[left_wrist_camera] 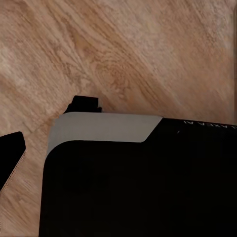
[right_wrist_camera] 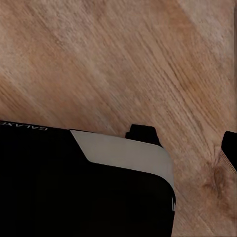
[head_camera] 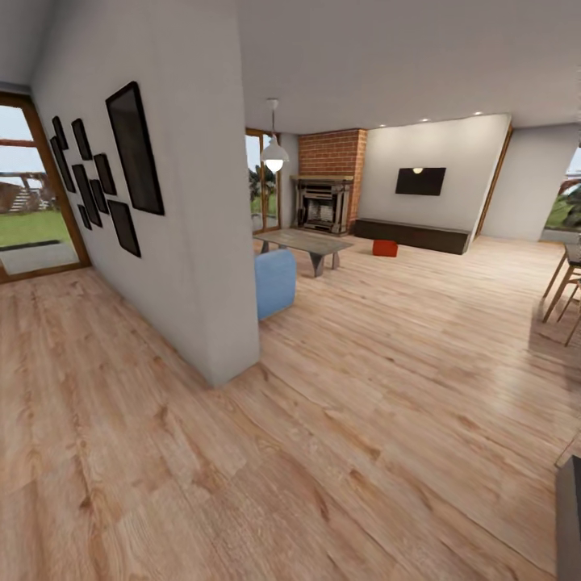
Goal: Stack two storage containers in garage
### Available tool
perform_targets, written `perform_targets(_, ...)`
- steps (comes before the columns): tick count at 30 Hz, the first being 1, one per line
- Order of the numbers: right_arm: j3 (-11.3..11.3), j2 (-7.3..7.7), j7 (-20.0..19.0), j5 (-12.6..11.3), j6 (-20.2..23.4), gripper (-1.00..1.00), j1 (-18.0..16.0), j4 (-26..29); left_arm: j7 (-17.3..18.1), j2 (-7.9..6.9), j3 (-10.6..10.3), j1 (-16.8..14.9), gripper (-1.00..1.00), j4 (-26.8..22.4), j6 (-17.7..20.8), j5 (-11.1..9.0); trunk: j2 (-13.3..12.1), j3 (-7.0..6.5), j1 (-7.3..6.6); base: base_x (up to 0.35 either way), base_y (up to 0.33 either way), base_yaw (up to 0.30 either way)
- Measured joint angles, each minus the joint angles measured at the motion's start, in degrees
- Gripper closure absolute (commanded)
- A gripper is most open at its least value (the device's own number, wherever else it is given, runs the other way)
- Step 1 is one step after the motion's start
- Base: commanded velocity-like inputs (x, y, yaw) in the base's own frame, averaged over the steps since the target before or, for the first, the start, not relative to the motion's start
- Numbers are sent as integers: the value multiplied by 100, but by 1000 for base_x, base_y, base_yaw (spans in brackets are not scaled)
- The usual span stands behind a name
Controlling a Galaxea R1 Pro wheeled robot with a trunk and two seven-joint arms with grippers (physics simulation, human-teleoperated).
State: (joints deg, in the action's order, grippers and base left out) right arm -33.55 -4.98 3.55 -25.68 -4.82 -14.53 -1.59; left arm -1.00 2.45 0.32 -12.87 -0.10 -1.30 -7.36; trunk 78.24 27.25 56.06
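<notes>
— Looking along the two wrist cameras first: what do the grippers show?

— Very little. In the left wrist view a black housing with a pale grey bevelled panel blocks most of the picture, with one dark fingertip of the left gripper poking in at the edge. The right wrist view is much the same: a black body, a grey panel, and a sliver of the right gripper. How far either pair of fingers is parted cannot be told, and nothing is seen held.

— And beneath them?

— Light wood plank floor, warm tan with darker grain streaks and knots, smooth with a faint sheen.

— What about the room in the head view?

— The planks run on into the living room. A plain white partition wall stands at the left, hung with a cluster of black rectangular frames, and a glazed door beyond it shows grass outside. Past the wall's end is a rounded blue sofa arm, then a low grey table on grey legs. A red brick fireplace fills the far corner, with a white pendant lamp hanging before it. A flat black TV is on the white far wall above a long dark bench.

— The containers?

— One orange-red storage container sits on the planks just in front of that bench, beyond the table's far end. It is small and far off, a boxy shape. Wooden chair legs show at the right edge.
</notes>
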Motion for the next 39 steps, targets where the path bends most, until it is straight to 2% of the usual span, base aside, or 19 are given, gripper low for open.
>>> perform_targets(16,-7,-7,0,-14,9,-100,0,0,1,0,0,-2,-100,4,-3,1,0,0,0,323,0,-228)
perform_targets(39,-7,1,4,34,-1,-100,0,0,4,0,3,0,-100,-1,1,0,0,0,0,323,0,-10)
